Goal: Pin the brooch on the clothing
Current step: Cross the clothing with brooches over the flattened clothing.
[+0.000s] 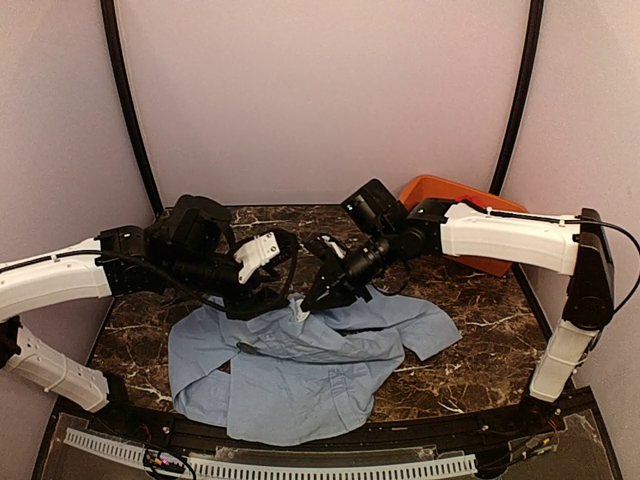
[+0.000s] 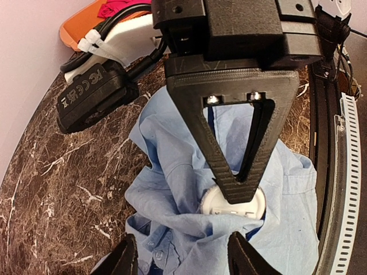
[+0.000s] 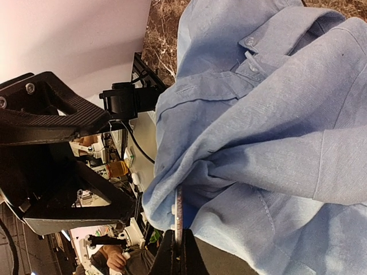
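The light blue shirt [image 1: 300, 380] lies crumpled on the marble table, with one fold pulled up into a peak between the two grippers. My right gripper [image 1: 310, 298] [image 2: 241, 192] [image 3: 180, 255] is shut on the brooch [image 2: 213, 205] [image 3: 179, 209]. It is a thin round disc that shows a white face in the left wrist view and stands edge-on in the right wrist view, tucked against the shirt fold [image 3: 275, 114]. My left gripper [image 1: 275, 303] [image 2: 186, 258] hovers just to the left of it, jaws apart over the collar and buttons [image 2: 172, 172], gripping nothing.
An orange tray [image 1: 440, 195] [image 2: 80, 26] stands at the back right with a red garment [image 2: 114, 8] in it. A black rail and a white toothed strip [image 1: 300, 465] [image 2: 347, 172] run along the near table edge. Bare marble [image 1: 470, 370] shows right of the shirt.
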